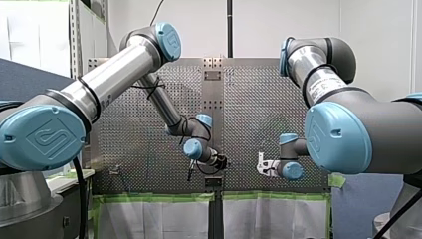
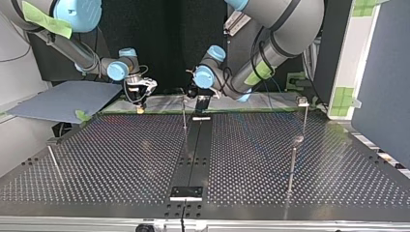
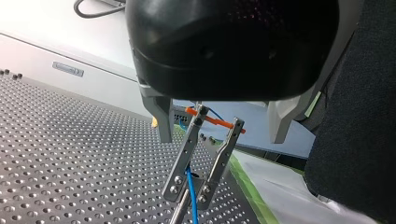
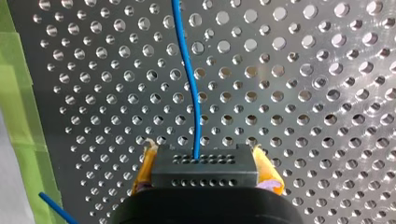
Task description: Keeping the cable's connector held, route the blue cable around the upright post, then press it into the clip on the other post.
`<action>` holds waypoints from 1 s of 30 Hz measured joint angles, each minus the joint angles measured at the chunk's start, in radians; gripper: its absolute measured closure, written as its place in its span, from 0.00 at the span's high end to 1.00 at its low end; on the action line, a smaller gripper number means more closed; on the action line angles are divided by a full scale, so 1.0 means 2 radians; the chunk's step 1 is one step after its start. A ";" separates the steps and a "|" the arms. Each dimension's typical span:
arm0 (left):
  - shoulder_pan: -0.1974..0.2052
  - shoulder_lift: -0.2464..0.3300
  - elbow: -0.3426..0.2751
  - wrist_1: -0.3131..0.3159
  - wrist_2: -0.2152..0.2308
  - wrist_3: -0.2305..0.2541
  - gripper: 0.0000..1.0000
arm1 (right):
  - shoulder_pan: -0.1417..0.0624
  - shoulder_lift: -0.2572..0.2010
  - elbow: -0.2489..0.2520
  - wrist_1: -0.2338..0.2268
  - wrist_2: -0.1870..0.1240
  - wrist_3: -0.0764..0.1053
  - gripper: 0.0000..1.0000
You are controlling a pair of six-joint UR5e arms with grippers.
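My right gripper (image 4: 205,163) clamps its yellow pads on the black connector (image 4: 224,179); the blue cable (image 4: 191,88) runs ahead from it over the table (image 4: 303,93). Farther along, my left gripper (image 3: 189,192) holds its grey fingers (image 3: 183,158) wide apart, the cable passing between them, just beside a post (image 3: 180,212). Both hang at the top view's far edge.

A thin blue cable (image 4: 191,88) leaves a black, hole-dotted connector (image 4: 204,165), gently wavy above the bench (image 4: 303,93). A slim metal post (image 2: 292,166) stands upright.
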 joint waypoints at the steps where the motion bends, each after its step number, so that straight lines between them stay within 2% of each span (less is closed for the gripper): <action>1: 0.000 0.000 0.000 0.000 0.000 0.000 0.96 | 0.000 0.000 0.000 0.000 0.000 0.000 0.00; 7: 0.000 0.005 -0.003 0.002 -0.005 0.000 0.96 | 0.000 0.000 0.000 0.000 0.000 0.000 0.00; 14: -0.001 0.035 -0.033 0.029 -0.035 -0.015 0.96 | -0.001 0.000 0.000 0.000 0.000 -0.001 0.00; 30: 0.005 0.114 -0.112 0.108 -0.114 -0.092 0.96 | -0.001 0.000 0.000 0.003 0.001 -0.001 0.00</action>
